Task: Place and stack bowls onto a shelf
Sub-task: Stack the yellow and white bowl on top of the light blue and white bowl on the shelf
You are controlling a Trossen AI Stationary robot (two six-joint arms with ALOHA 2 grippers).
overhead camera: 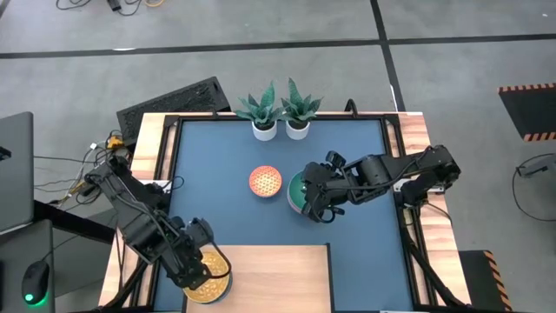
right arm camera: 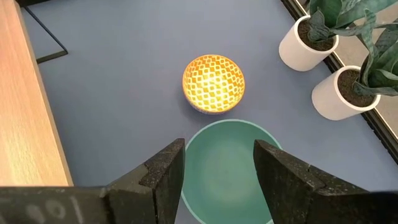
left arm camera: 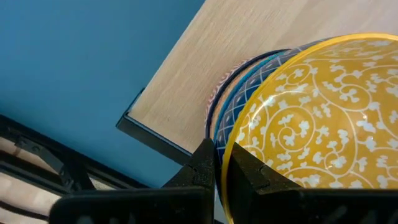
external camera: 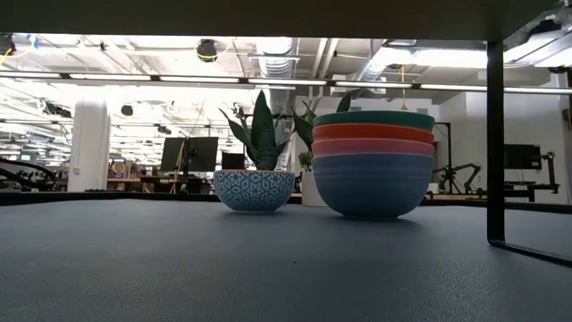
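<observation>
The right gripper (overhead camera: pixel 314 211), fingers half open and holding nothing, hangs directly over the green bowl's (right arm camera: pixel 227 163) near rim, mid-table. The left gripper (left arm camera: pixel 222 167) is clenched on the yellow bowl's (left arm camera: pixel 323 118) rim at the shelf's (overhead camera: pixel 278 278) left edge.

The dark blue table (overhead camera: pixel 217 174) carries two white potted plants (overhead camera: pixel 278 117) at its far edge, and a small patterned bowl (overhead camera: pixel 265 182) just beside a stack of plain bowls (external camera: pixel 373 161) near its middle. The pale wooden shelf (overhead camera: pixel 278 278) at the near edge bears a stack of patterned bowls (overhead camera: pixel 211 280) on its left end.

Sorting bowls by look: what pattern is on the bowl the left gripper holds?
Yellow-orange bowl with white swirling vines, clearest in the left wrist view.
</observation>
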